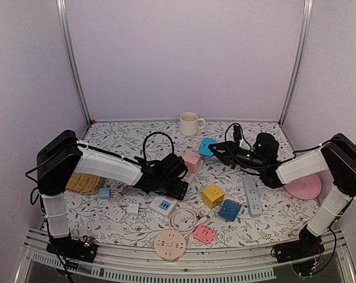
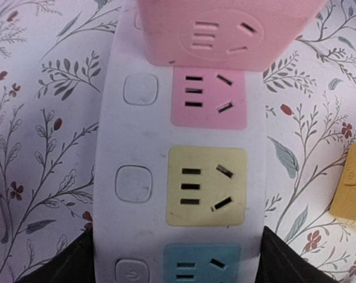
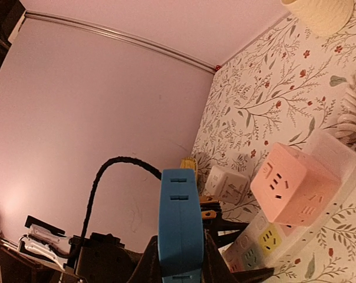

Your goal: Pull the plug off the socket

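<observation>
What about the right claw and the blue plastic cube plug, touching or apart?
Touching. In the right wrist view the right claw clamps both sides of the blue plastic cube plug.

Plain, pale lilac walls close the space on 3 sides: a back wall [image 1: 184, 59], a left wall [image 1: 25, 71] and a right wall [image 1: 337, 71]. 2 slim metal posts [image 1: 75, 65] stand at the back corners. The table [image 1: 125, 138] wears a white cloth printed with grey leafy sprigs and small red berries. A ribbed aluminium rail [image 1: 166, 268] runs along its near edge. The light is soft and even.
</observation>
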### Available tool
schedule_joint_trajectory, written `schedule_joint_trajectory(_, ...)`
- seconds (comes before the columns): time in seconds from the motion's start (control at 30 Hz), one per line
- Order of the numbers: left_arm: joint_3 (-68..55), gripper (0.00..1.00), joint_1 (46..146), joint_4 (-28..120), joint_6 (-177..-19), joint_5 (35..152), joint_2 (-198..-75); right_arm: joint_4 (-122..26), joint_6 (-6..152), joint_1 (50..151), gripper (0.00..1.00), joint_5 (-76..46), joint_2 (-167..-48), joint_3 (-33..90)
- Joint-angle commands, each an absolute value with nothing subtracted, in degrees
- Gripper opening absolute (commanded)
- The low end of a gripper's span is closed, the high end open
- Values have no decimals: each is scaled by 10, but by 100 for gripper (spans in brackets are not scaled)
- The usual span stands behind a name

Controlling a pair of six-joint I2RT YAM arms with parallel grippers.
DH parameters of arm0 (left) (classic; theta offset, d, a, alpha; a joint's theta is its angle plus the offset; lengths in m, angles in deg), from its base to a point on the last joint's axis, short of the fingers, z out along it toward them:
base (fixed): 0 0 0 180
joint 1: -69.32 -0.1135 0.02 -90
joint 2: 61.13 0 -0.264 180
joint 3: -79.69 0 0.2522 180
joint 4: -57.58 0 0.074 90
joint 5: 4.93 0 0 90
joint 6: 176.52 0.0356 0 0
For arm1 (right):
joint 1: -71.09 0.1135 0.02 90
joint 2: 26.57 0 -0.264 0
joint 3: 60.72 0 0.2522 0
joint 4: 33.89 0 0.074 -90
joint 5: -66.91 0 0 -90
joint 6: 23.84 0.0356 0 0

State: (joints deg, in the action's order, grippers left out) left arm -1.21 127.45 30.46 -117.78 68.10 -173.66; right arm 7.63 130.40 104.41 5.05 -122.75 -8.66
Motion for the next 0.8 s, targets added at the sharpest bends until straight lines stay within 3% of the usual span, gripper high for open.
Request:
schedule_joint_trajectory(0.0, 10, 13, 1283, 270, -1168, 693, -1762, -26, 1224, 1010, 7, -3, -1167, -130)
schedule_joint_trajectory(0.37, 9, 13, 1283, 269, -1169, 692, -1755, -195, 1136, 865, 10, -60, -1039, -218)
schedule_joint_trajectory(0.77, 6, 15, 1284, 265, -1172, 701, -1753, -211, 1095, 747, 18, -29, -1067, -231)
